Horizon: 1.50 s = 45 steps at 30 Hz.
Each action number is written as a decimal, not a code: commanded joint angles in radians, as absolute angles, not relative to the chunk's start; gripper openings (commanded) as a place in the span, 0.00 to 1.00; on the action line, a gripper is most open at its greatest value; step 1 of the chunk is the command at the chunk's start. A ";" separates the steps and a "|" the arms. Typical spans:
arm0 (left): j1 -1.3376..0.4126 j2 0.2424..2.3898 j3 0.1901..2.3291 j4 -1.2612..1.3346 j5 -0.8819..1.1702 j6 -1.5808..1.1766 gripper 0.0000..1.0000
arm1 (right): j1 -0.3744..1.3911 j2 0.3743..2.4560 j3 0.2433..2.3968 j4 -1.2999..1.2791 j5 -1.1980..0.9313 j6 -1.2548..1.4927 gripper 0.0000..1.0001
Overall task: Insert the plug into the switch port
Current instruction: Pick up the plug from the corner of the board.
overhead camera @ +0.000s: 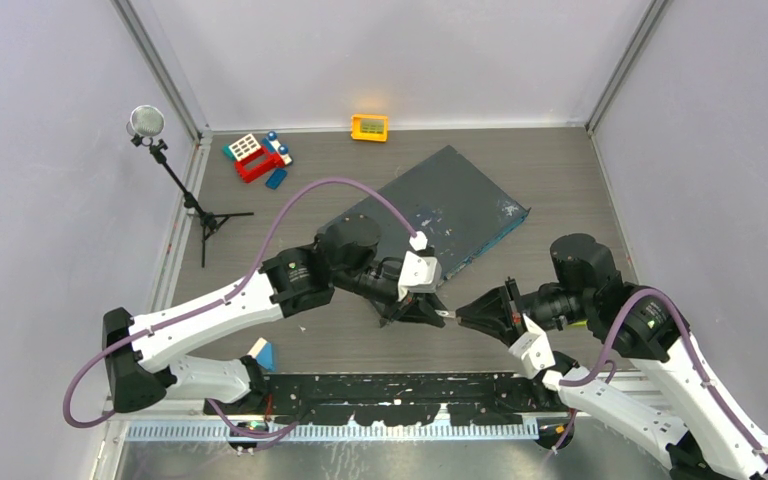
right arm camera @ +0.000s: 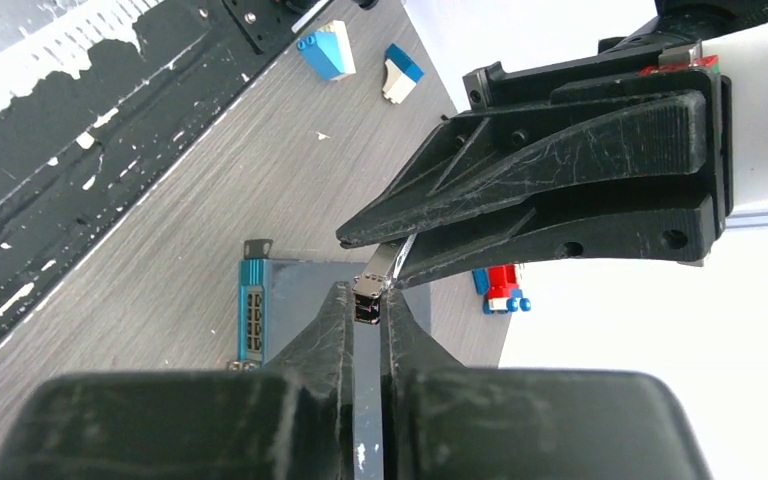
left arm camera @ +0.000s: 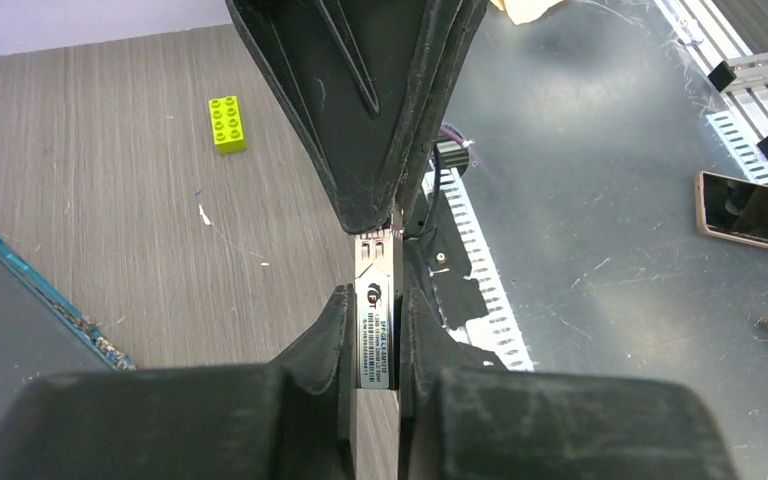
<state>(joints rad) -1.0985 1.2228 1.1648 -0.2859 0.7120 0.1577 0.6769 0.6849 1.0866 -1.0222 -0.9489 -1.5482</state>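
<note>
The plug (left arm camera: pixel 375 330), a small silver module with a printed label, hangs in the air between both grippers. My left gripper (left arm camera: pixel 372 295) is shut on its labelled body. My right gripper (right arm camera: pixel 365 290) is shut on its other end (right arm camera: pixel 368 295). In the top view the two grippers meet tip to tip (overhead camera: pixel 448 316) in front of the switch (overhead camera: pixel 440 205), a flat dark-grey box lying at an angle. Its teal front face with a block of ports (right arm camera: pixel 252 315) shows left of the plug in the right wrist view. The plug is apart from the ports.
A microphone on a tripod (overhead camera: pixel 146 122) stands at the far left. Toy bricks (overhead camera: pixel 258 155) and an orange-yellow box (overhead camera: pixel 369 127) lie at the back. A green brick (left arm camera: pixel 227 123), a blue brick (overhead camera: pixel 263 353), a phone (left arm camera: pixel 755 212) and the black rail (overhead camera: pixel 390 395) lie nearby.
</note>
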 commanded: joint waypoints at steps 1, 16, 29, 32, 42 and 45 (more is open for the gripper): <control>-1.100 1.214 1.199 -0.271 0.705 0.175 0.00 | 0.678 0.681 1.107 -0.987 -0.995 -1.426 0.22; -1.099 1.017 1.031 -0.324 0.336 0.543 0.00 | 0.679 0.457 0.819 -0.253 -0.452 0.341 0.78; -1.101 0.933 1.019 -0.408 0.394 0.749 0.00 | 0.679 0.481 0.689 -0.049 -0.734 -0.162 0.82; -1.100 0.934 1.023 -0.409 0.401 0.754 0.00 | 0.680 0.504 0.684 -0.017 -0.712 -0.234 0.81; -1.101 0.978 1.047 -0.416 0.367 0.753 0.00 | 0.701 0.612 0.722 0.014 -0.744 -0.256 0.67; -1.101 1.015 1.076 -0.462 0.351 0.761 0.00 | 0.718 0.656 0.794 -0.168 -0.742 -0.320 0.63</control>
